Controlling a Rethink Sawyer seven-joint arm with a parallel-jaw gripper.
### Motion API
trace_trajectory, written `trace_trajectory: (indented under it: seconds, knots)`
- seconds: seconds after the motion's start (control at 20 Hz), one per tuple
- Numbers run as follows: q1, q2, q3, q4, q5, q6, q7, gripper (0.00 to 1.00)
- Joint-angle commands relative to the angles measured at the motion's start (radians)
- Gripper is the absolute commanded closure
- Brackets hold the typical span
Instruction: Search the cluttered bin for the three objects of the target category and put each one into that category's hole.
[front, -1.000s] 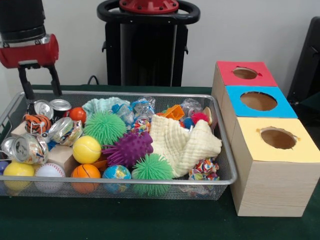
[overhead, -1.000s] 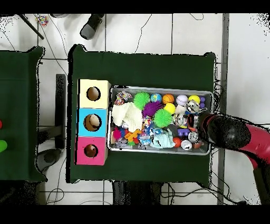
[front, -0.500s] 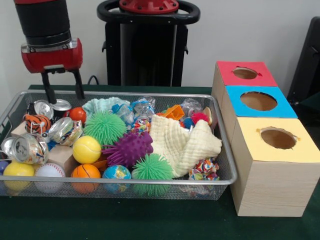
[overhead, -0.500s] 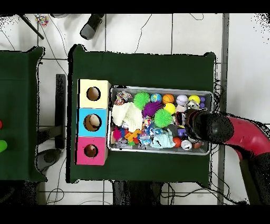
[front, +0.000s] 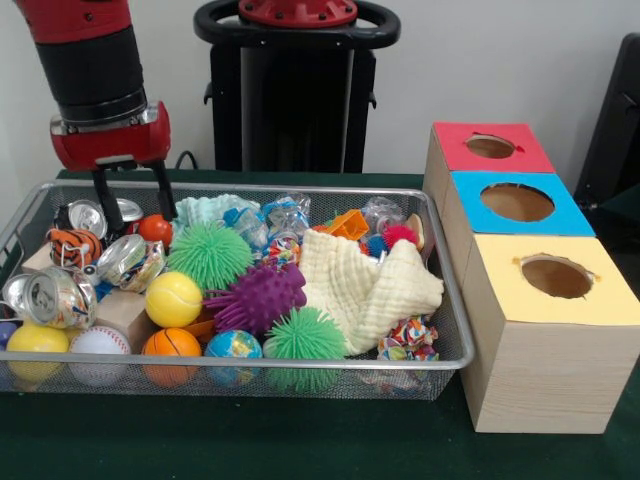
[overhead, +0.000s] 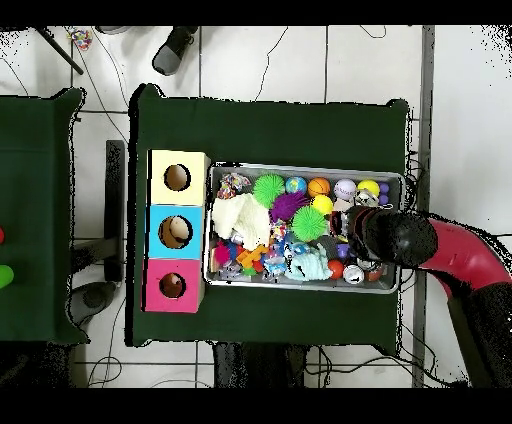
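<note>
The red and black arm descends vertically at the picture's left; its gripper (front: 135, 205) points straight down, fingers spread apart.

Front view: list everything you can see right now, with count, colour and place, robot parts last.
Wire bin: one, silver mesh, on the green table.
Spiky balls: three, two green and one purple, bin middle and front.
Smooth balls: yellow tennis-style, basketball, baseball, globe ball, another yellow one, bin's left front; a small orange-red one, bin's left back.
Crushed cans: about four, silver, bin's left end.
Tiger-striped toy: one, orange and black, left end.
Cloth: one, cream, right half of the bin.
Teal cloth: one, at the back.
Wooden boxes: three, tops red, blue and yellow, a round hole in each, right of the bin.
Gripper: one, red and black, fingers open, over the cans at the back left.
</note>
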Motion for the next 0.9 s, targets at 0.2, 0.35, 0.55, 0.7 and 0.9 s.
trace_trajectory:
  seconds: [0.2,0.35,0.55,0.7,0.9]
  knots:
    - [-0.074,-0.104,0.021,0.172,0.030,-0.044,0.033,0.00]
    - [-0.092,-0.181,0.034,0.294,0.034,-0.091,0.061,0.00]
    - [-0.105,-0.247,0.046,0.394,0.049,-0.137,0.092,0.00]
    - [-0.114,-0.285,0.038,0.431,0.059,-0.146,0.094,0.00]
    - [-0.127,-0.286,0.007,0.421,0.065,-0.121,0.082,0.00]
